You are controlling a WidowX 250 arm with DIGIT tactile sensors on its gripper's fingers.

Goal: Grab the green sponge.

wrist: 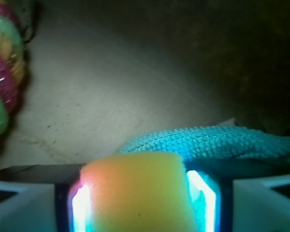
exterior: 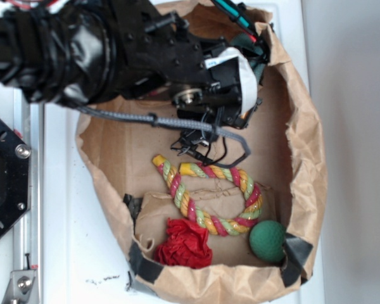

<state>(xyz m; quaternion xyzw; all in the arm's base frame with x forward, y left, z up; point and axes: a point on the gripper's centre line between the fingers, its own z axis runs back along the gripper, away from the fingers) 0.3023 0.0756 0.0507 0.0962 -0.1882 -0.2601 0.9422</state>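
Wrist view: pincer (wrist: pixel 137 198) clenches the yellow foam block (wrist: pixel 137 188), while the green sponge (wrist: pixel 208 142) lies just beyond, ungrabbed.

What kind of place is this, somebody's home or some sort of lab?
Probably a lab test bench, not a home. A black robot arm on a bolted metal mount reaches into a taped paper bag on a white table, with mixed toys inside: a rope, a ball, a red rag.

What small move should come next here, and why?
Probably open the hand and let go: it is shut on the yellow foam block, not the green sponge, which lies just beyond it on the paper bag floor.
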